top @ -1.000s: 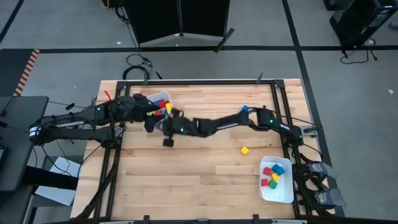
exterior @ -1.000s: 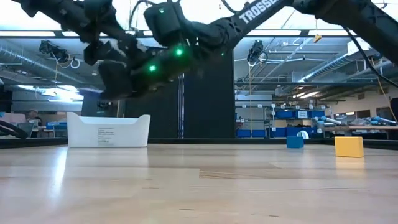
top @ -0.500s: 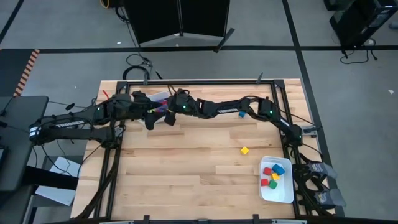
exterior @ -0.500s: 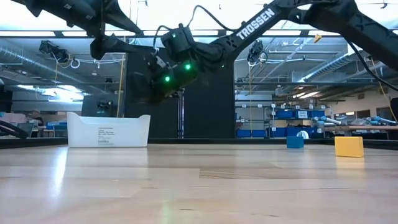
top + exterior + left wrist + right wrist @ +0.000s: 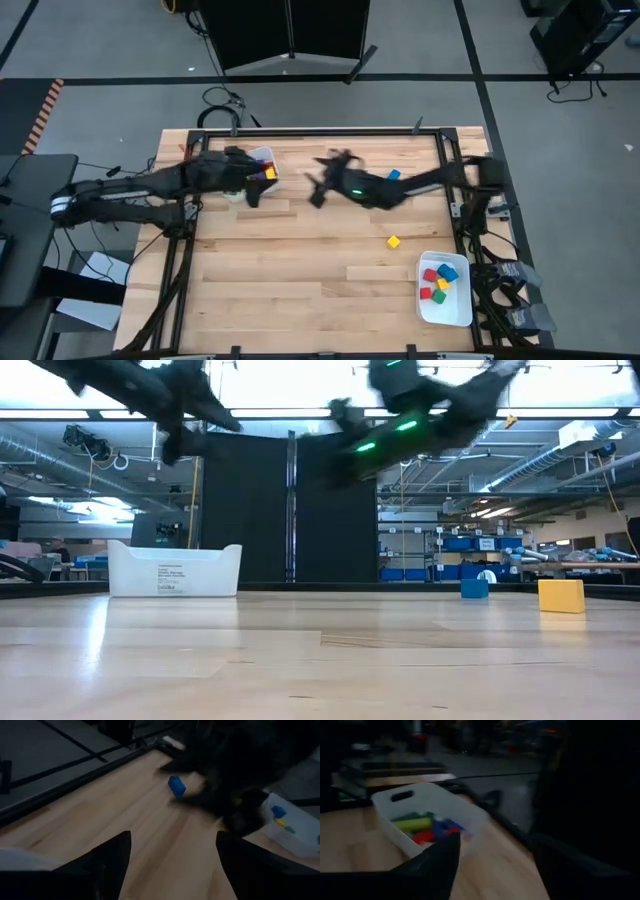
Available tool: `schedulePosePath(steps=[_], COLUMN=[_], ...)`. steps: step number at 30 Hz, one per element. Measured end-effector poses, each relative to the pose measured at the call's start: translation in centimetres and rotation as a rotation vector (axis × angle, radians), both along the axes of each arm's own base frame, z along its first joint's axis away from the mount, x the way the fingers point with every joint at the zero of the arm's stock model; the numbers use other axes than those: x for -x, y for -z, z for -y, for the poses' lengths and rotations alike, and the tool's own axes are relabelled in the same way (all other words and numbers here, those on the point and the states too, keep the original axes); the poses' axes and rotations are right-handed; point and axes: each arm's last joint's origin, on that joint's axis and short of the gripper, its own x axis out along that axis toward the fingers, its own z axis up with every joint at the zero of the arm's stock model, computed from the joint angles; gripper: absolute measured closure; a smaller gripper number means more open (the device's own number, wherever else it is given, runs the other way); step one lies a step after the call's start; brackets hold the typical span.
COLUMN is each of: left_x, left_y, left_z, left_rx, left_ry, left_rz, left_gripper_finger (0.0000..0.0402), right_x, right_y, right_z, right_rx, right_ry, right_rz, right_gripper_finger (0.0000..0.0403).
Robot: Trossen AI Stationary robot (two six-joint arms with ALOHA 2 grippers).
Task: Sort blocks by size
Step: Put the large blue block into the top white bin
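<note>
Left gripper (image 5: pixel 252 196): spread, empty, beside far-left tray (image 5: pixel 262 156)
Right gripper (image 5: pixel 318 190): spread, empty, mid-table
Yellow block (image 5: pixel 394 241): 4 o'clock of right gripper

A yellow block (image 5: pixel 394 241) and blue block (image 5: pixel 394 174) lie on pale wood table (image 5: pixel 300 290).

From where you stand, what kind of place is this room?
It looks like a robotics lab or workshop. Behind the wooden table run shelves of blue storage bins, with exposed ducts and strip lights overhead. The table sits on a grey floor marked with black tape lines.
</note>
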Motion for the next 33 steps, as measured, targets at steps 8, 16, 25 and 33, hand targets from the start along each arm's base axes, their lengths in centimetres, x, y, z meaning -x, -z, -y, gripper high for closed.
schedulePosePath(steps=[8,16,25,33], left_x=[-11.7,-23.8,-31.9,-35.8], left_y=[6.7,11.0,13.6,14.7], left_z=[-2.6,-5.6,-5.9,-4.3], left_rx=[-0.006,-0.046,-0.137,-0.298], left_ry=[0.082,0.095,0.162,0.128], left_rz=[0.018,-0.065,-0.124,-0.132], left_gripper_finger=[0.0102,0.0101,0.0089,0.0012], right_x=[11.1,16.8,18.8,19.2], right_y=[-4.4,-7.3,-8.4,-8.6], right_z=[-4.7,-7.7,-9.8,-10.6], right_rx=[0.050,0.118,0.170,0.168], right_ry=[0.127,0.161,0.199,0.192], right_rz=[0.132,0.193,0.151,0.151], right_gripper_finger=[0.0181,0.0176,0.0181,0.0179])
